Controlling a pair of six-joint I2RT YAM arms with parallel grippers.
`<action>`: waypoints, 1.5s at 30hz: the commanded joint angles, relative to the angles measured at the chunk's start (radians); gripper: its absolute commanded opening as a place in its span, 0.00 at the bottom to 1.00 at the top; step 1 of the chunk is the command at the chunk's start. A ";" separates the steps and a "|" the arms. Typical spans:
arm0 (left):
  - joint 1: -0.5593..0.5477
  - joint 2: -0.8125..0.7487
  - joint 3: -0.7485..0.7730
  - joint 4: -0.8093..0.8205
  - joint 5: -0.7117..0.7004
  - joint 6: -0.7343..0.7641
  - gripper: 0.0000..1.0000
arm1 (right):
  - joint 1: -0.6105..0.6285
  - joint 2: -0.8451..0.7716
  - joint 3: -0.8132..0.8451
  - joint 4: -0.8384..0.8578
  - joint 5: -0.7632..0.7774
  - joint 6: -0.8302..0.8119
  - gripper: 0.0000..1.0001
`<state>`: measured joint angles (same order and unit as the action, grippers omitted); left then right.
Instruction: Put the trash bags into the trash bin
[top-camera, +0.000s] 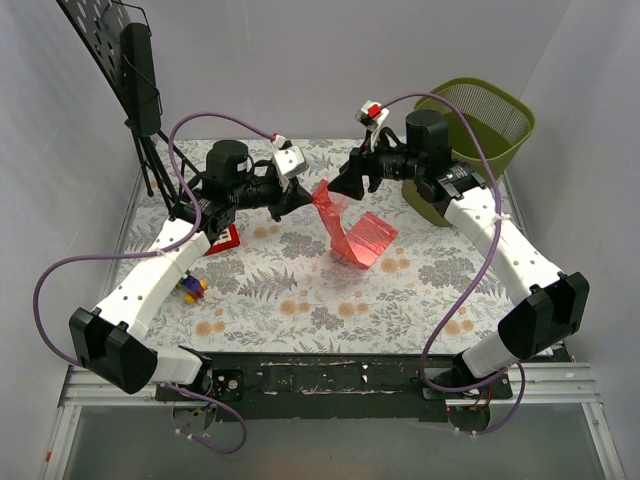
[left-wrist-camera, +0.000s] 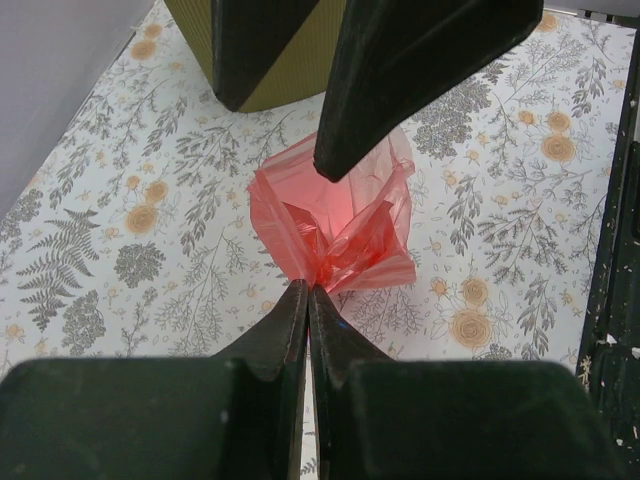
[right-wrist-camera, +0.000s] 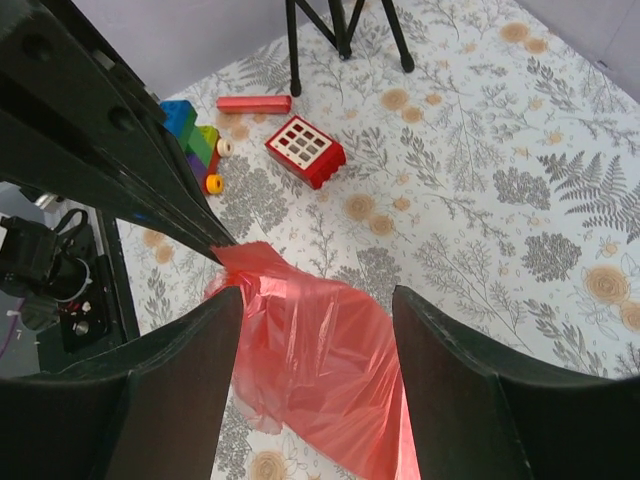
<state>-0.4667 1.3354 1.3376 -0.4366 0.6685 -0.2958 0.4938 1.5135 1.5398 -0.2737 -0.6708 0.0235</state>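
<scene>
Mid-table from above: bag (top-camera: 358, 235) sits at centre, with the bin (top-camera: 480, 120) well apart at its 2 o'clock. Left gripper (top-camera: 305, 195) pinches the bag's 10 o'clock corner; right gripper (top-camera: 345, 180) is at its 12. Left wrist: jaws clamped together on the bag's bunched edge, at its 6 o'clock. Right wrist: fingers wide apart, straddling the bag, gripping nothing.

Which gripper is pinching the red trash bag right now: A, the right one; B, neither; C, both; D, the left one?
D: the left gripper is shut on the red trash bag, while the right gripper stands open around it.
</scene>
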 joint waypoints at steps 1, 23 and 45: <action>0.003 -0.019 0.041 0.027 0.003 -0.009 0.00 | 0.029 0.020 -0.001 -0.064 0.105 -0.057 0.68; 0.003 -0.068 -0.029 0.025 -0.093 -0.038 0.33 | 0.014 -0.005 -0.064 -0.056 0.608 -0.206 0.01; -0.124 0.195 0.118 0.391 -0.292 -0.424 0.78 | 0.092 -0.029 0.023 -0.062 0.688 -0.131 0.01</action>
<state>-0.5854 1.5349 1.4288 -0.1017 0.5056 -0.7334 0.5877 1.4937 1.5036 -0.3492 0.0418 -0.1329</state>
